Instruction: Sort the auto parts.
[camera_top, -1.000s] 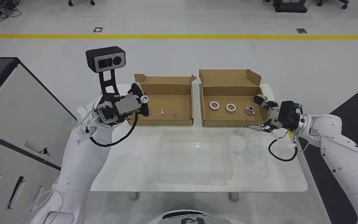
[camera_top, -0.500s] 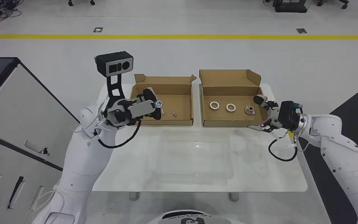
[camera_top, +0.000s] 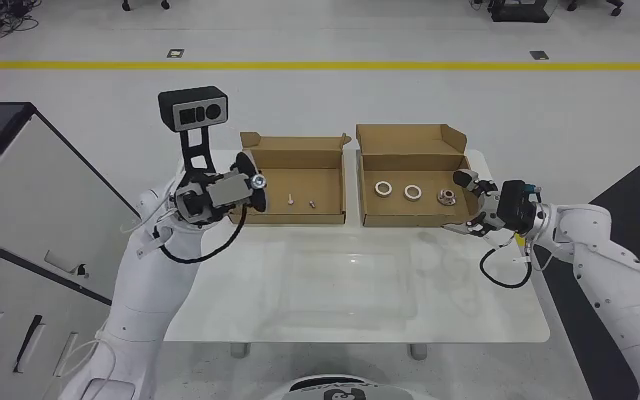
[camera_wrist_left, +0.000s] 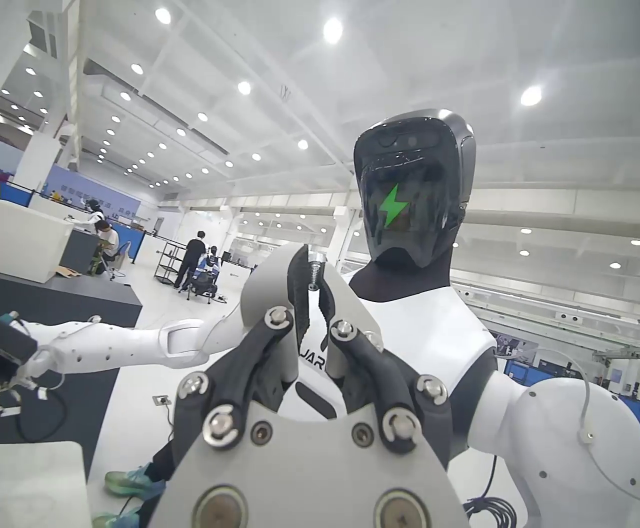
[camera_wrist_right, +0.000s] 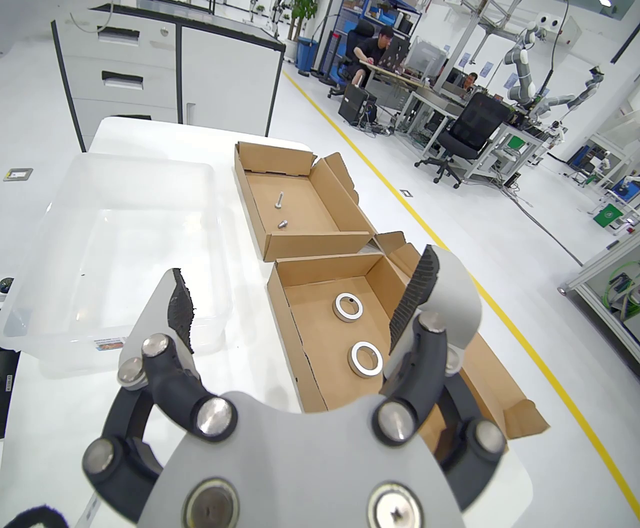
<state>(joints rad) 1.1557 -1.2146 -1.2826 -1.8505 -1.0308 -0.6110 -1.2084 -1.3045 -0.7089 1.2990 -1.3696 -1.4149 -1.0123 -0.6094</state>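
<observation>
Auto parts lie in two cardboard boxes, and one more is held in a gripper. The white table carries it all. The clear plastic bin stands well off to one side of the right gripper's fingers.

The right box lies open straight ahead of the right gripper. Its fingers are spread wide with nothing between them. The left box sits farther out beyond those fingertips and just beside the left gripper. That gripper is up off the table, and its fingers are pinched almost together on a small bolt. The bolt stands between the very tips with its head outermost.

Two metal rings lie flat and apart on the right box's floor, just past the right fingertips. A nut-like part lies closest to those fingertips. Two loose bolts rest in the left box, near the left fingers but not touching them.
</observation>
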